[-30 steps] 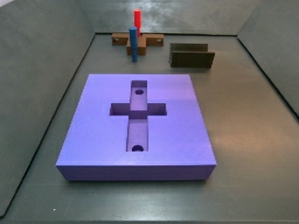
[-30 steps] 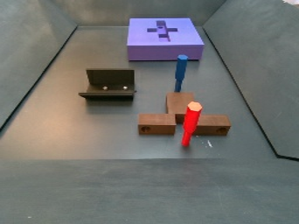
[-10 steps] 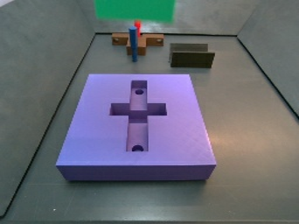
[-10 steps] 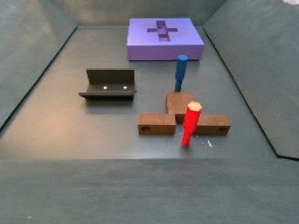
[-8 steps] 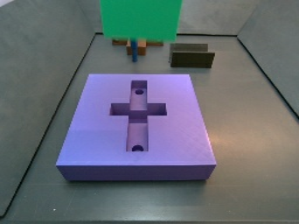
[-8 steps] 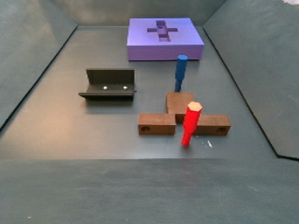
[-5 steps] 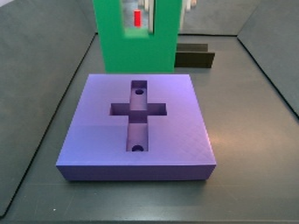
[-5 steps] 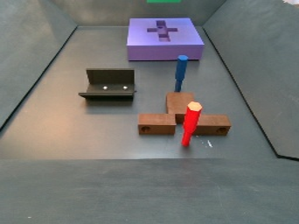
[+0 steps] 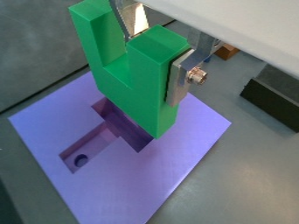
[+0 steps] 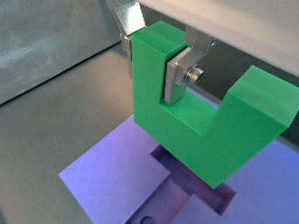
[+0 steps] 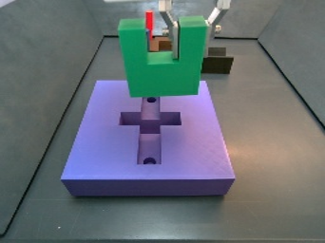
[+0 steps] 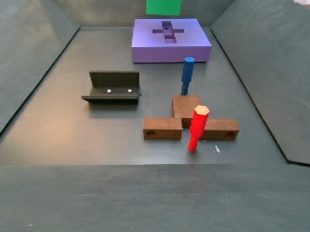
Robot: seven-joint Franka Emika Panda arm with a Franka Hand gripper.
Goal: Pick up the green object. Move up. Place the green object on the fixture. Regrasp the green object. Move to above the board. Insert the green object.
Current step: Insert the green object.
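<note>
The green object [image 11: 158, 65] is a U-shaped block held upright, notch up, in the air over the far half of the purple board [image 11: 191, 142]. My gripper [image 11: 191, 23] is shut on one prong of it. In both wrist views the silver fingers [image 9: 180, 80] [image 10: 176, 75] clamp that prong, with the board's cross-shaped recess [image 9: 107, 133] right below the green object [image 9: 131, 72] [image 10: 193, 109]. In a side view only the green object's lower edge [image 12: 164, 7] shows above the board [image 12: 171, 41]. The fixture [image 12: 112, 88] stands empty on the floor, and shows partly hidden behind the green object [image 11: 222, 65].
A brown base [image 12: 169, 128] with a red peg [image 12: 197, 129] and a blue peg [image 12: 188, 74] stands between the fixture and the right wall. The red peg [image 11: 150, 21] shows through the green notch. Grey walls enclose the floor.
The green object, held in my gripper, has come into a side view from the far top and moved down and forward to hang over the board. Nothing else has moved.
</note>
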